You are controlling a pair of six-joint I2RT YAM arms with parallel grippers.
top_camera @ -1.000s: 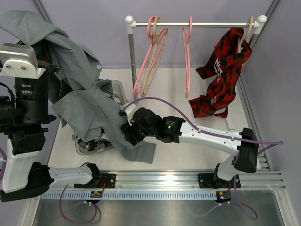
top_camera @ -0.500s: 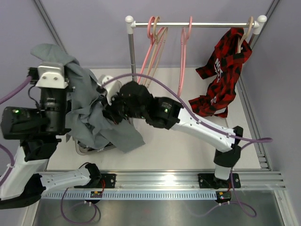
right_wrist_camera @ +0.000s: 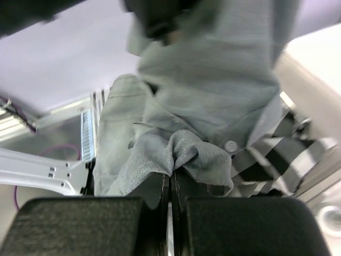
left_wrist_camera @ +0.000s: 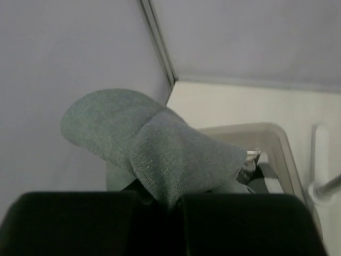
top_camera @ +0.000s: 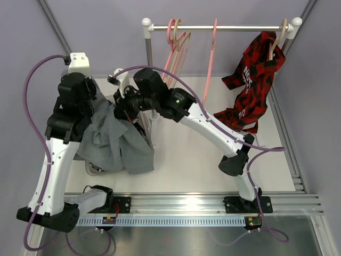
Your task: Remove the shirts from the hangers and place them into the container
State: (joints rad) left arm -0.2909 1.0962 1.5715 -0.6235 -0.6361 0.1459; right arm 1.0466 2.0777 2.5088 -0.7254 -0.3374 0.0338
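A plain grey shirt [top_camera: 120,144] hangs bunched over the container [top_camera: 91,168], covering most of it. My left gripper [top_camera: 95,104] is shut on a fold of the grey shirt [left_wrist_camera: 160,149], which rises from between its fingers [left_wrist_camera: 176,198]. My right gripper [top_camera: 121,106] is shut on another fold of the same shirt [right_wrist_camera: 213,80], pinched at its fingertips [right_wrist_camera: 171,178]. A black-and-white plaid shirt [right_wrist_camera: 290,154] lies in the container under the grey one. A red-and-black plaid shirt [top_camera: 248,85] hangs on a tan hanger [top_camera: 277,42]. Three bare hangers, pink [top_camera: 171,53], tan [top_camera: 180,53] and pink [top_camera: 212,53], hang on the rail.
The metal rail [top_camera: 240,26] with white ends crosses the back on an upright post [top_camera: 149,58], close behind my right wrist. The container's pale rim [left_wrist_camera: 277,138] shows by the left wall. Purple cables loop over both arms.
My right gripper has shut on the grey shirt and carried it up and toward the back. My left arm has come down and toward the front, so the shirt now slumps lower over the container.
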